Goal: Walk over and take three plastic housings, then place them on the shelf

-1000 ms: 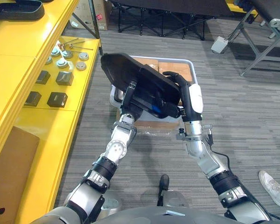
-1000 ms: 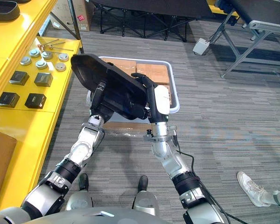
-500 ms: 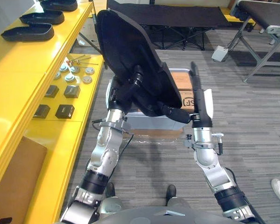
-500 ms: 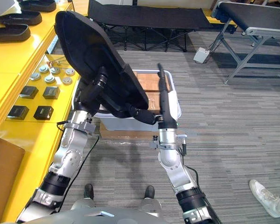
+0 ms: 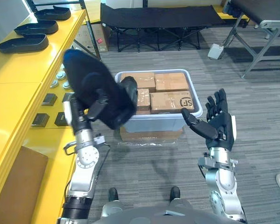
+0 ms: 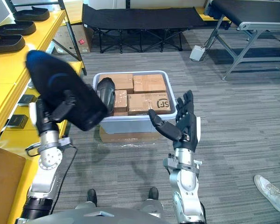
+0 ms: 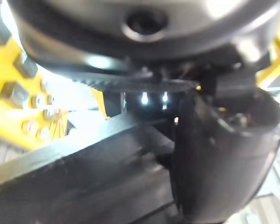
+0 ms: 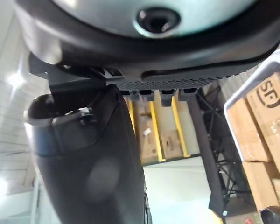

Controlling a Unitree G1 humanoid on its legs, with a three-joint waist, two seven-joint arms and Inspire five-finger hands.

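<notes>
My left hand (image 5: 100,99) grips the black housing (image 5: 84,74) at 10 o'clock, beside the yellow shelf (image 5: 18,70). My right hand (image 5: 220,125) is open and empty at 3 o'clock. I should swing left slowly and hold tight.

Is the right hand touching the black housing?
Apart. In the left eye view the open right hand is clear of the housing held by the left hand, the bin showing between them.

Silver-grey left arm (image 5: 85,161) and matching right arm (image 5: 222,178): metal segments, round joint housings, black collars lower down. Dark jointed left hand (image 5: 81,119) and right hand (image 5: 219,127): white side panels.
</notes>
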